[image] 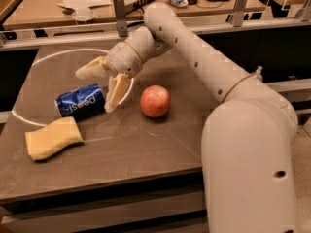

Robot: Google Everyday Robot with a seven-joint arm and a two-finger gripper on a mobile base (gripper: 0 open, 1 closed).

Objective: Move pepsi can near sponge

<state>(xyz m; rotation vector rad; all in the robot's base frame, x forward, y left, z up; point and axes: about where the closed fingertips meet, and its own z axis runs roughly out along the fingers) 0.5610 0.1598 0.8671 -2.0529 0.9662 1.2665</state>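
Observation:
The pepsi can is dark blue with white lettering and lies on its side at the left of the table. The pale-yellow sponge lies flat just in front of it and to its left, with a small gap between them. My gripper is open at the can's right end. One finger is above and behind the can, and the other finger hangs by its right end. The can rests on the table.
A red apple sits to the right of the gripper. The dark table carries a white circle line. My white arm reaches in from the right. A cluttered bench stands behind the table.

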